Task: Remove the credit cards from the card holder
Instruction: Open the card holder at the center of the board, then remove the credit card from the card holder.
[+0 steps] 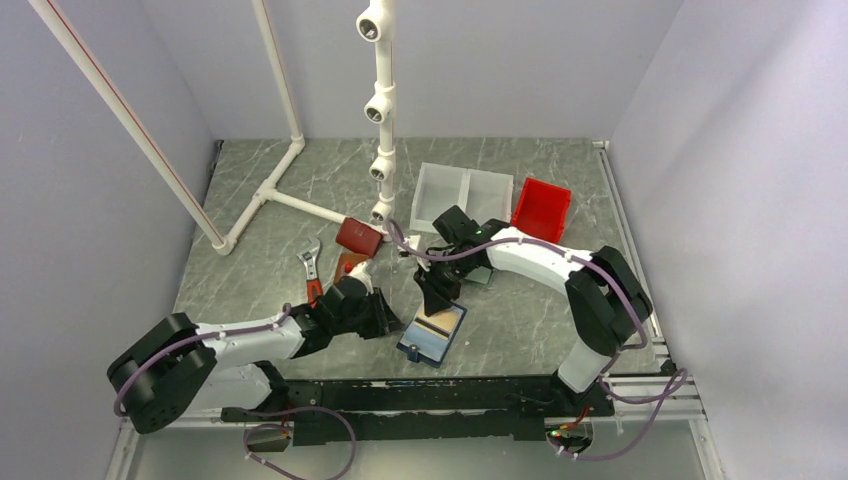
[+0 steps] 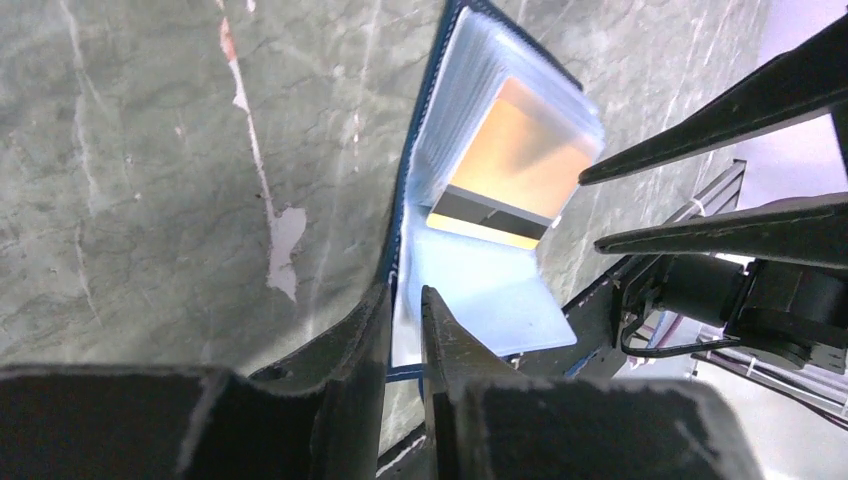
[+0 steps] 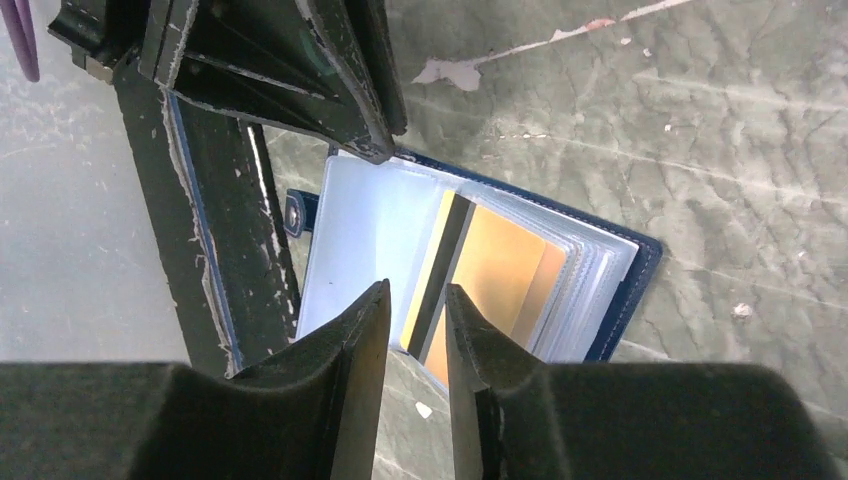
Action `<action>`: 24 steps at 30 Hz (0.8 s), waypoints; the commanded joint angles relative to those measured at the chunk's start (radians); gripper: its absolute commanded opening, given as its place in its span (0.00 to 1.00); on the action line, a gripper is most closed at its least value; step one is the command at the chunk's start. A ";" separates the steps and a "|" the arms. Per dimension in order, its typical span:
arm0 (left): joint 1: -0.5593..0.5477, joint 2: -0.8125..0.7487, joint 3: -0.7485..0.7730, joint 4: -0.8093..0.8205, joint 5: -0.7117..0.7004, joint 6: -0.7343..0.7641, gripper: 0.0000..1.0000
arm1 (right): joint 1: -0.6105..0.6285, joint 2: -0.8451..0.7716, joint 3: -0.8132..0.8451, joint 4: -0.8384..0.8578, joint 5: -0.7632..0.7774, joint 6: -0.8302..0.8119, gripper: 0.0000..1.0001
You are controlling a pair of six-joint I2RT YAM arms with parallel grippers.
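The card holder (image 1: 433,340) lies open on the table near the front, navy outside and light blue inside (image 3: 370,230). An orange-tan credit card (image 3: 500,270) with a black stripe sticks partly out of its clear sleeves (image 2: 520,150). My left gripper (image 2: 406,292) is just off the holder's edge, slightly open with nothing between its fingers. In the top view it (image 1: 392,322) sits at the holder's left side. My right gripper (image 3: 416,290) hovers over the card's protruding edge, jaws slightly apart with nothing between them. From above it (image 1: 442,300) is at the holder's far end.
A red bin (image 1: 541,210) and a white divided tray (image 1: 462,195) stand at the back right. A dark red wallet (image 1: 359,236), a brown wallet (image 1: 350,265) and a wrench (image 1: 312,270) lie left of centre. A white pipe frame (image 1: 380,110) rises behind.
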 commanded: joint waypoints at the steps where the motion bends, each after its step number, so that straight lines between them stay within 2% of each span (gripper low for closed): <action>1: 0.001 -0.065 0.086 -0.100 -0.032 0.053 0.23 | 0.018 -0.017 -0.006 -0.007 -0.003 -0.059 0.29; 6: 0.000 -0.198 0.115 -0.174 -0.050 0.067 0.26 | 0.062 0.027 0.002 -0.012 -0.013 -0.052 0.27; 11: 0.000 -0.296 0.057 -0.087 -0.011 0.031 0.31 | 0.077 0.055 0.005 -0.015 -0.026 -0.041 0.21; 19: -0.002 -0.167 -0.029 0.215 0.058 -0.045 0.31 | 0.075 0.096 0.016 -0.030 -0.060 -0.034 0.16; 24: -0.010 -0.085 -0.031 0.324 0.056 -0.058 0.31 | 0.063 0.127 0.027 -0.045 -0.103 -0.032 0.12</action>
